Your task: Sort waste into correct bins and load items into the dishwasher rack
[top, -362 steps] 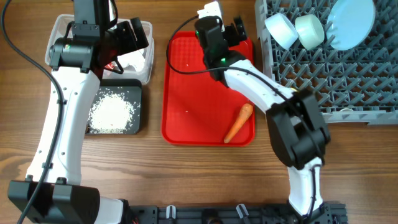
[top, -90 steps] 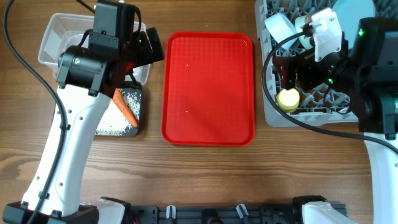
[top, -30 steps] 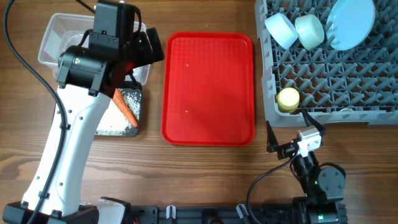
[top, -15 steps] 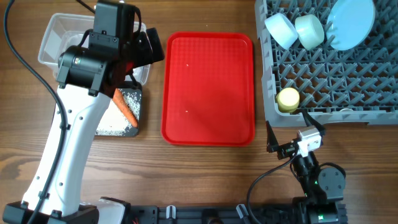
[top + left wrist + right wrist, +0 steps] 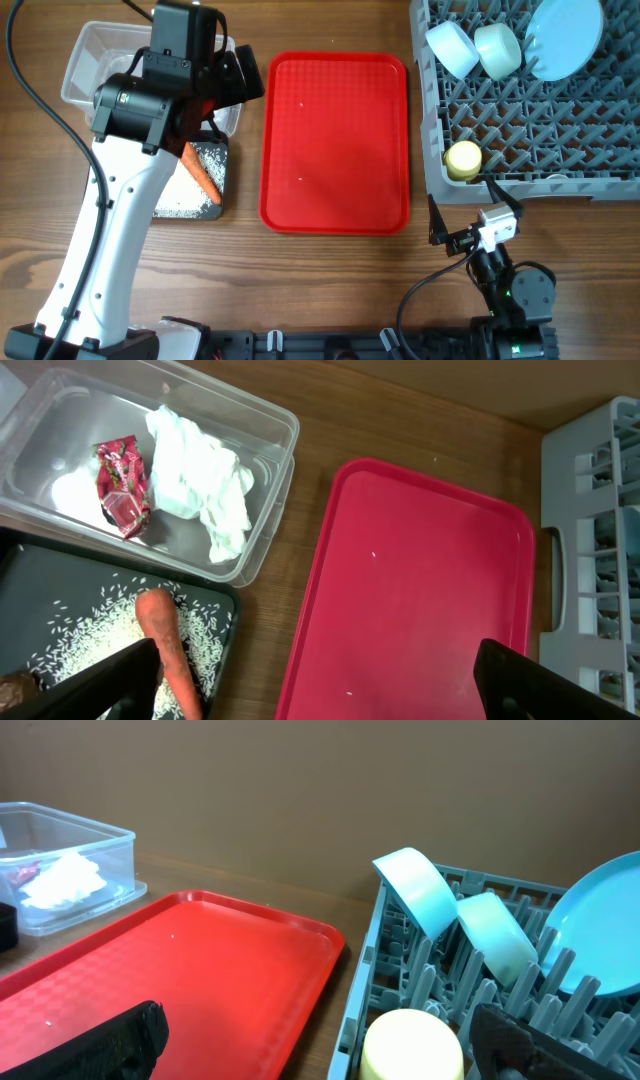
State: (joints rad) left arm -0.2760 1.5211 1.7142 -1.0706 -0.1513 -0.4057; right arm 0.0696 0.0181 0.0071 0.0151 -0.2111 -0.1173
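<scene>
The carrot [image 5: 200,172] [image 5: 165,650] lies on rice [image 5: 180,195] in the black tray [image 5: 60,575]. Beside it, the clear tub [image 5: 80,60] holds the red wrapper [image 5: 122,485] and white tissue [image 5: 205,480]. My left gripper [image 5: 232,85] [image 5: 320,680] hangs open and empty above both bins. In the grey rack [image 5: 560,120] stand the blue plate [image 5: 565,35], two pale bowls [image 5: 450,48] [image 5: 497,47] and the yellow cup [image 5: 463,158] [image 5: 412,1045]. At the rack's near left corner, raised above the table, my right gripper [image 5: 462,205] [image 5: 325,1050] is open and empty.
The flat red tray [image 5: 335,140] lies between the bins and the rack, bare except for a few stray rice grains. A brown lump [image 5: 12,685] sits at the black tray's corner. Bare wood table runs along the front.
Nothing but my left gripper has moved in the last second. Since the older frames the carrot went from the red tray to the black tray, and the right arm withdrew to the front.
</scene>
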